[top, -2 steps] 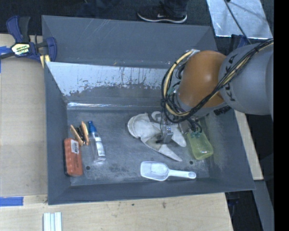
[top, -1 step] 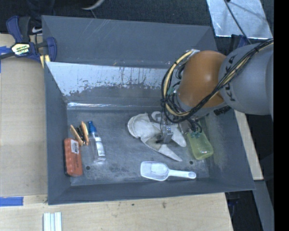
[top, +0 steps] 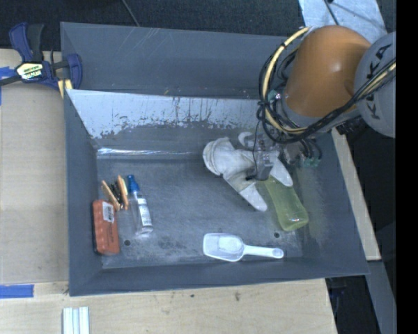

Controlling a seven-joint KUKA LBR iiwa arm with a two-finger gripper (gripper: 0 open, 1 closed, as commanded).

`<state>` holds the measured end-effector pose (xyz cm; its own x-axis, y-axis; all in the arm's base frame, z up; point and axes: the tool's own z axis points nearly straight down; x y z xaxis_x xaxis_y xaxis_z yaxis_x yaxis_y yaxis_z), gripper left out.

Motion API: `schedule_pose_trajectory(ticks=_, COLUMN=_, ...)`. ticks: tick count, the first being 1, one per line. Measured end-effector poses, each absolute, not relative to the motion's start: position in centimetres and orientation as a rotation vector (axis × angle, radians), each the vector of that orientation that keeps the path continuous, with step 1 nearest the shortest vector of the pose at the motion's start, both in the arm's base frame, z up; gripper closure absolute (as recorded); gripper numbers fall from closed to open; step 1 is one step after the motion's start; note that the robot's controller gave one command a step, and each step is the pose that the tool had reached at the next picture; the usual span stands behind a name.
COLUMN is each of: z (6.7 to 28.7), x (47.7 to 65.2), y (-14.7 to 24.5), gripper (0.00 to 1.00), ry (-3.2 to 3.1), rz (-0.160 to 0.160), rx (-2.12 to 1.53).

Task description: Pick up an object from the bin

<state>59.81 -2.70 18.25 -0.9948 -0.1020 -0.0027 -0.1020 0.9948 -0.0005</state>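
Grasping step, likely | gripper (top: 259, 167) over white crumpled cloth (top: 226, 160) | open/closed: cannot tell | next: secure, lift

This looks like a robotics lab, a test station rather than a home or shop; my arm (top: 376, 54) carries an orange cover (top: 324, 68) at the wrist with bundled cables (top: 270, 82) looped round it; I reach into a grey metal bin (top: 195, 61) with sloping walls; in it lie unrelated odds and ends: a white scoop (top: 226, 247), a crumpled white cloth (top: 226, 158), a green pad (top: 287, 206), a small bottle (top: 141, 211); dark carpet (top: 209, 2) lies beyond the bin
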Motion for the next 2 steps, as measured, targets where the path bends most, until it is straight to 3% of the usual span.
schedule_pose_trajectory(ticks=1, z=18.3, x=59.8, y=-2.7, gripper=1.00, ry=3.135, rz=0.000, rx=-0.160)
schedule_pose_trajectory(ticks=2, z=29.7, x=60.3, y=-4.8, gripper=1.00, ry=3.134, rz=-0.001, rx=-0.152)
